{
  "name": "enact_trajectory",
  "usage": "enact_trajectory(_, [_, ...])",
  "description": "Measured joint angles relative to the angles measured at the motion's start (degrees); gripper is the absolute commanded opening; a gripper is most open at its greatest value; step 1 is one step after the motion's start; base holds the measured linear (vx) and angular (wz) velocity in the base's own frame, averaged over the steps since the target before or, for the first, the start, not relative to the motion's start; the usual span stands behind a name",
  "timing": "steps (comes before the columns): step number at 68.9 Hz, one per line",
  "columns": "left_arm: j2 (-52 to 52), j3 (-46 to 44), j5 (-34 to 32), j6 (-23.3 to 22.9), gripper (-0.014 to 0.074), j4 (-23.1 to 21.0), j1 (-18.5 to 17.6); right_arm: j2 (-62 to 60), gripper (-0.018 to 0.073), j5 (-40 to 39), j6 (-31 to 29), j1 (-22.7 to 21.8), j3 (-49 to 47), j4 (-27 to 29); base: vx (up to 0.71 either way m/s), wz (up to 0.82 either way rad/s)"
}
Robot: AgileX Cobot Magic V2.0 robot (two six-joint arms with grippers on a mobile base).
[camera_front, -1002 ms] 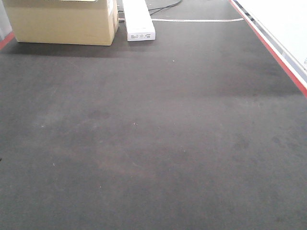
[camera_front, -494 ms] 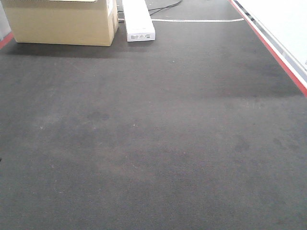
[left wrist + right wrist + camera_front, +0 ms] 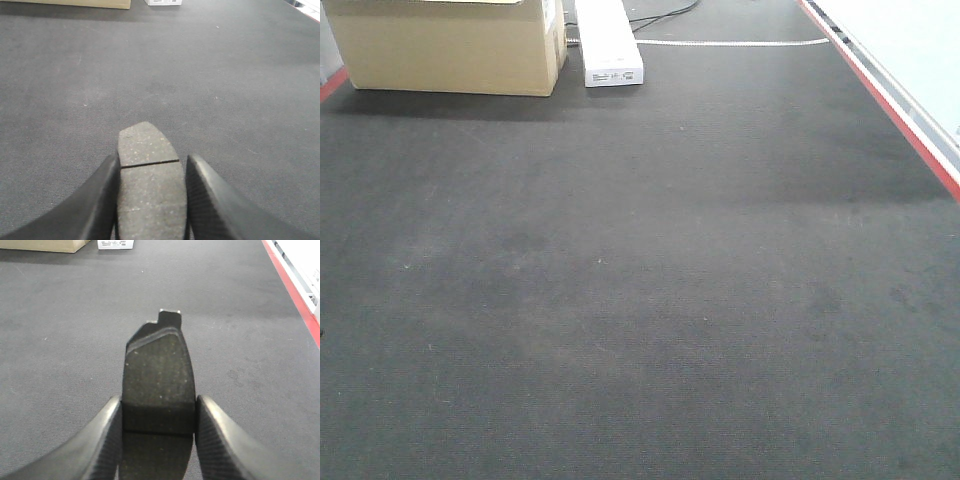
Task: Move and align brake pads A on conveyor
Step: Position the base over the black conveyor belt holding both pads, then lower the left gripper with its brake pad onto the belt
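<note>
Speckled grey grooved brake pad (image 3: 146, 142) is pinched by left gripper (image 3: 152, 167), darker gritty notched brake pad (image 3: 159, 365) by right gripper (image 3: 159, 407). Both are shown only by wrist views; felt-like charcoal conveyor (image 3: 640, 300) fills front view.

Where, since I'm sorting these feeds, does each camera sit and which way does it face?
Front view: above the conveyor, looking along it to a cardboard box and a white box; no robot parts show.
Left wrist: behind the left claw, facing forward over the conveyor; the claw clamps a grooved brake pad.
Right wrist: behind the right claw, facing likewise; it clamps a darker brake pad.
Shared: all three views show both boxes at the far end.
</note>
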Motion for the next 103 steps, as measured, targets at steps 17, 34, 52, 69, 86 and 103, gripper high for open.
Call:
enact_trajectory(17, [0.0, 0.0, 0.0, 0.0, -0.0006, 0.0, 0.0, 0.0, -0.0007, 0.0, 0.0, 0.0, 0.0, 0.0, 0.0, 0.0])
enact_trajectory(34, [0.1, 0.0, -0.6, 0.0, -0.0005, 0.0, 0.0, 0.0, -0.0007, 0.0, 0.0, 0.0, 0.0, 0.0, 0.0, 0.0])
enact_trajectory(52, [5.5, 0.0, -8.1, 0.0, 0.0, 0.0, 0.0, 0.0, -0.0007, 0.0, 0.0, 0.0, 0.0, 0.0, 0.0, 0.0])
enact_trajectory(69, [14.9, 0.0, -13.9, 0.0, 0.0003, 0.0, 0.0, 0.0, -0.0007, 0.0, 0.0, 0.0, 0.0, 0.0, 0.0, 0.0])
enact_trajectory(86, [21.4, 0.0, -20.9, 0.0, 0.0004, -0.2, 0.0, 0.0, -0.0007, 0.0, 0.0, 0.0, 0.0, 0.0, 0.0, 0.0])
enact_trajectory(103, [28.5, 0.0, -27.2, 0.0, 0.0004, -0.2, 0.0, 0.0, -0.0007, 0.0, 0.0, 0.0, 0.0, 0.0, 0.0, 0.0])
